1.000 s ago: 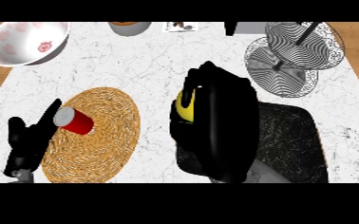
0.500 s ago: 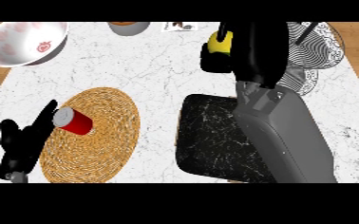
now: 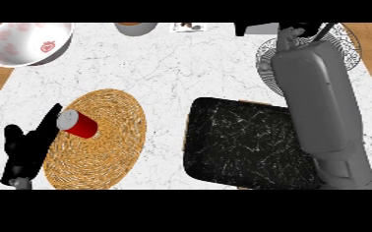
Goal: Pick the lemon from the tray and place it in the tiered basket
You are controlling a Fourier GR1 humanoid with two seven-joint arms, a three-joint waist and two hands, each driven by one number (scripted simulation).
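The black speckled tray (image 3: 240, 145) lies at the front right with nothing on it. No lemon shows in the head view. My right forearm (image 3: 316, 98) reaches up across the tray's right side and over the wire tiered basket (image 3: 266, 70) at the back right. Only a small dark part of my right hand (image 3: 294, 31) shows at the picture's top edge above the basket, and what it holds is hidden. At the lower left edge my left hand (image 3: 25, 150) rests open, beside the woven mat.
A red can (image 3: 78, 123) stands upright on the round woven mat (image 3: 109, 142). A white bowl with red marks (image 3: 33, 42) stands at the back left. A grey bowl (image 3: 136, 28) and a small card (image 3: 190, 27) sit along the back edge.
My right hand rose from the tray with the yellow lemon and travelled to the back right over the basket; the lemon has gone out of sight. The left hand barely moved.
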